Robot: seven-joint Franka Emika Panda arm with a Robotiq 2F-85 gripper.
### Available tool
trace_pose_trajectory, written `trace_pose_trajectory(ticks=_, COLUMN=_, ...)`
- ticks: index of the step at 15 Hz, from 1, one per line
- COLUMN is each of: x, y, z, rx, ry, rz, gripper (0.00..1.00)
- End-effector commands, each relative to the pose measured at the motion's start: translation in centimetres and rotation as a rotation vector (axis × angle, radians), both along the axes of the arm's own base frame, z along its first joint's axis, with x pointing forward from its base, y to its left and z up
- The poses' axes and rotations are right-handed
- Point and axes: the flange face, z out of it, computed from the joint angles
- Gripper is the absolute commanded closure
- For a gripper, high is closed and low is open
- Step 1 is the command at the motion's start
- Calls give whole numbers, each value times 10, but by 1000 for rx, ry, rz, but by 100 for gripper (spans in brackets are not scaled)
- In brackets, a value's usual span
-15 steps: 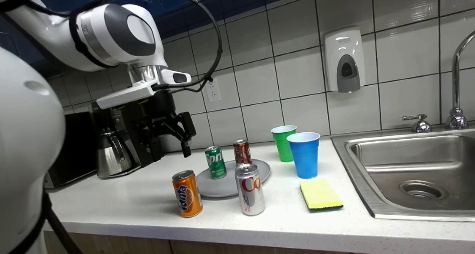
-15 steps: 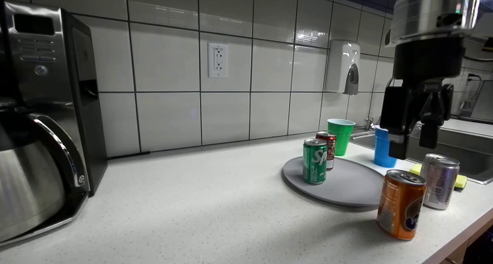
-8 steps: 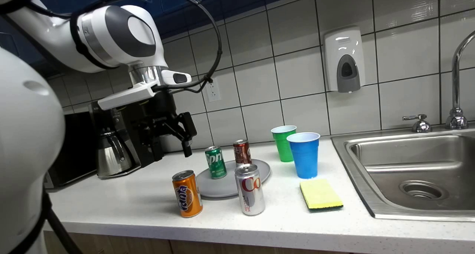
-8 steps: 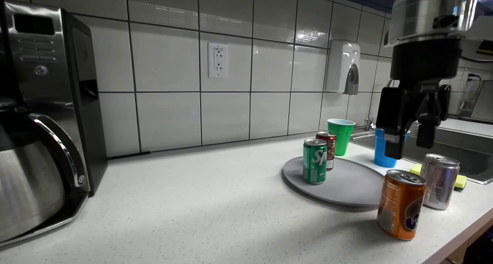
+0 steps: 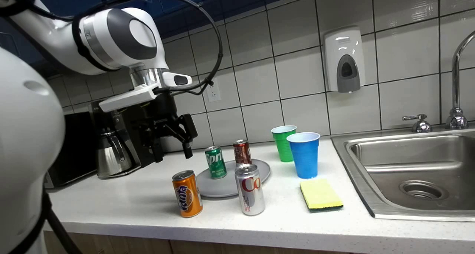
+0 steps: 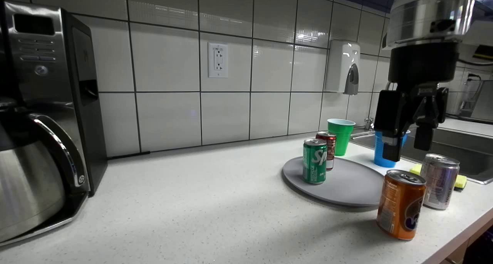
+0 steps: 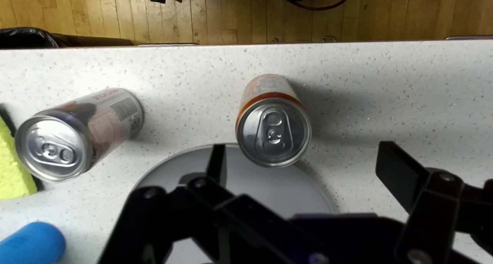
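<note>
My gripper (image 5: 173, 157) is open and empty, pointing down above the counter; it also shows in an exterior view (image 6: 407, 151) and the wrist view (image 7: 301, 156). An orange Fanta can (image 5: 187, 194) stands upright near the counter's front edge, below the gripper. In the wrist view the can's top (image 7: 273, 135) lies ahead of the fingers and between their lines, apart from both. A silver Coke can (image 5: 250, 191) stands upright beside it. A grey plate (image 6: 354, 187) bears a green Sprite can (image 6: 314, 162) and a dark red can (image 5: 242, 152).
A blue cup (image 5: 304, 155), a green cup (image 5: 284, 144) and a yellow sponge (image 5: 321, 194) stand or lie near the steel sink (image 5: 356, 180). A coffee maker (image 6: 50, 102) with a steel pot stands at the other end. The tiled wall (image 6: 165, 117) backs the counter.
My gripper has moved a little to the left in an exterior view. It stays open. The cans, plate, cups and sponge have not moved.
</note>
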Motion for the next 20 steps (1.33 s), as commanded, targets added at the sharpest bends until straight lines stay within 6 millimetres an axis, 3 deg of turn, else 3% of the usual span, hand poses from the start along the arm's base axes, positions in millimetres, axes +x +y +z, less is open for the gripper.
trace_pose_trajectory(ticks=1, x=4, y=-2, z=-8, rx=-27, ry=-10, rz=-16, gripper=0)
trace_pose_trajectory(ticks=20, x=12, y=-10, z=-63, rx=-44, ry=74, rz=-44, gripper=0)
